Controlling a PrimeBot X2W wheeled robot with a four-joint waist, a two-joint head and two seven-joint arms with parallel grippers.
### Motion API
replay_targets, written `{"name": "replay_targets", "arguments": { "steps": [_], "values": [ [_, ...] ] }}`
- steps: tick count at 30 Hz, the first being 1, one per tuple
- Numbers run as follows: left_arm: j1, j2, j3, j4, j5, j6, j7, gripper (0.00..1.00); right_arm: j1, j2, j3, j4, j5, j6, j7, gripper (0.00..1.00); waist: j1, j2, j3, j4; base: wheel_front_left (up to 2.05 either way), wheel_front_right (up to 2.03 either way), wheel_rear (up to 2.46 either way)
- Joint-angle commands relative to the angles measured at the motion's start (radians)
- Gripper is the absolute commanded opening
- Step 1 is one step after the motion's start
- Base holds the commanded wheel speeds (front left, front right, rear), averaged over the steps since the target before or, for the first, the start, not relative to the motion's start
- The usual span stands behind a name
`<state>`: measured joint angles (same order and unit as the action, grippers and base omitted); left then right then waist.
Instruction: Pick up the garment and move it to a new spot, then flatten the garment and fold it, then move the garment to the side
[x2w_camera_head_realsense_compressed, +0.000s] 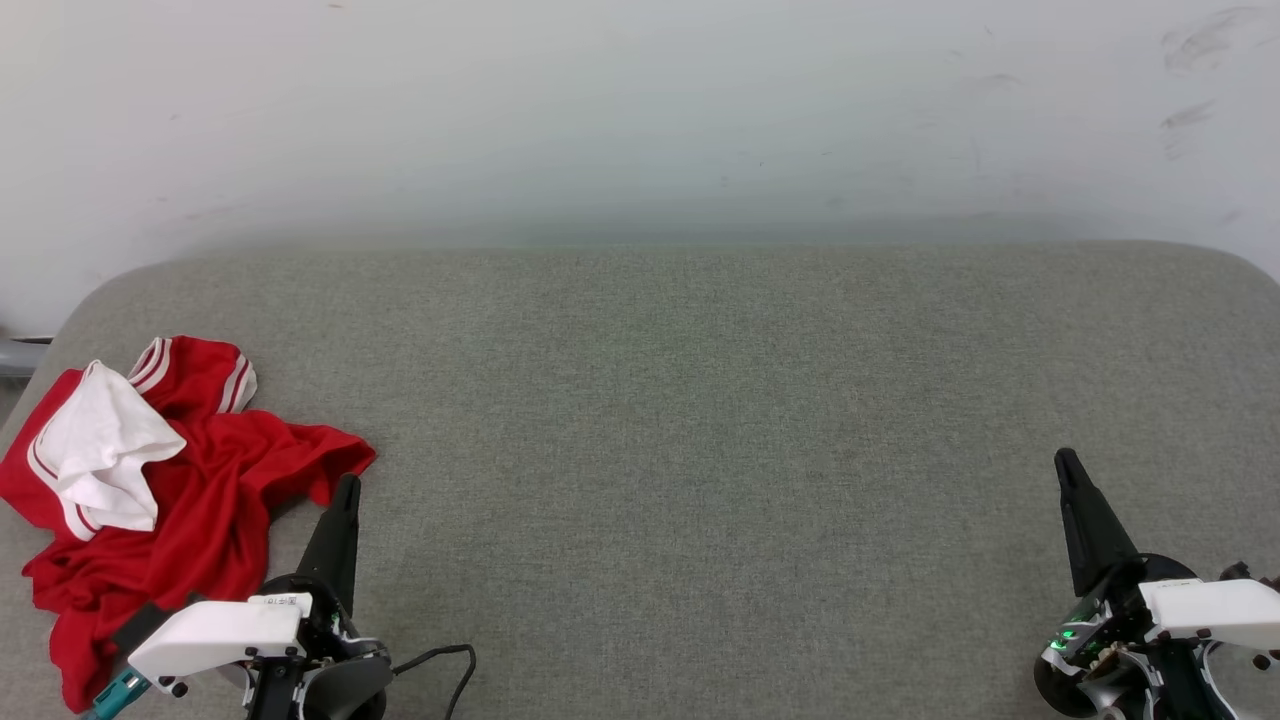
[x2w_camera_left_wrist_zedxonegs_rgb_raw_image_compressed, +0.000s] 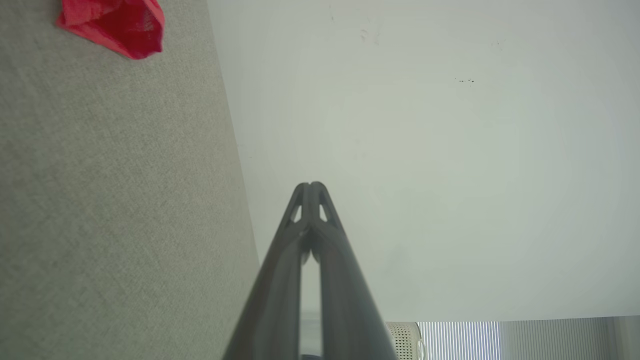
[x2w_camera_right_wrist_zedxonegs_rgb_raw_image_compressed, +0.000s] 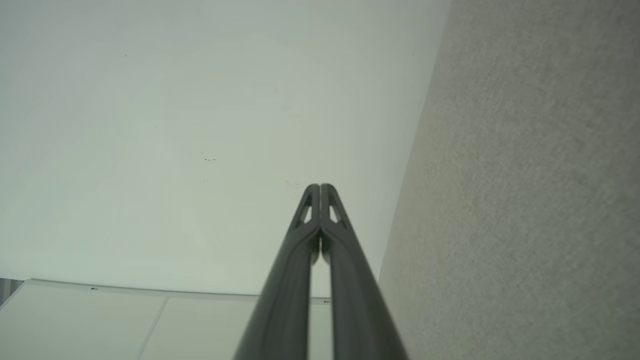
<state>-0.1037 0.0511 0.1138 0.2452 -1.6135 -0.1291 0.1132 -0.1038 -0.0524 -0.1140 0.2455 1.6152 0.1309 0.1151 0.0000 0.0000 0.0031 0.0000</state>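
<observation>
Step in hand: the pick-up, not yet begun, by my judgement. The garment (x2w_camera_head_realsense_compressed: 180, 500) lies crumpled at the lower left of the head view, on the left end of the pad (x2w_camera_head_realsense_compressed: 700, 400). My left gripper (x2w_camera_head_realsense_compressed: 347, 485) stands just beside its right edge, fingers pressed together and holding nothing. The right gripper (x2w_camera_head_realsense_compressed: 1066, 458), at the lower right and well apart from the cloth, is likewise closed and empty.

Next move, as I judge it: part the left fingers, reach into the heap, pinch a fold and carry it toward the bare middle.

Materials: thin, limp red cloth, with a white sleeve (x2w_camera_head_realsense_compressed: 100, 450) bunched on top and striped trim (x2w_camera_head_realsense_compressed: 150, 365). The pad is coarse grey weave with rounded corners. The wall (x2w_camera_head_realsense_compressed: 640, 120) is pale and scuffed.
</observation>
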Motion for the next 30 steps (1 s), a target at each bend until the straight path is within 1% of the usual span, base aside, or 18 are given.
{"name": "replay_targets", "arguments": {
  "steps": [1, 27, 28, 30],
  "values": [
    [-0.01, -0.001, 0.001, 0.001, 0.002, -0.003, 0.004, 0.0, -0.01, 0.004, 0.0, 0.0, -0.005, 0.0, 0.0, 0.0, 0.0, 0.0, 0.0, 0.0, 0.0, 0.0, 0.0],
    [-0.01, -0.001, 0.001, 0.001, 0.001, -0.003, 0.004, 0.0, -0.01, 0.004, 0.001, 0.0, -0.005, 0.0, 0.0, 0.0, 0.0, 0.0, 0.0, 0.0, 0.0, 0.0, 0.0],
    [0.0, 0.0, 0.0, 0.0, 0.0, 0.0, 0.0, 1.0, 0.0, 0.0, 0.0, 0.0, 0.0, 0.0, 0.0, 1.0, 0.0, 0.0, 0.0, 0.0, 0.0, 0.0, 0.0],
    [0.009, -0.002, -0.002, 0.013, 0.0, 0.001, -0.002, 1.0, 0.01, 0.0, 0.001, 0.013, 0.0, 0.0, -0.001, 1.0, 0.0, 0.0, 0.0, 0.0, 0.0, 0.0, 0.0]
  ]
}}
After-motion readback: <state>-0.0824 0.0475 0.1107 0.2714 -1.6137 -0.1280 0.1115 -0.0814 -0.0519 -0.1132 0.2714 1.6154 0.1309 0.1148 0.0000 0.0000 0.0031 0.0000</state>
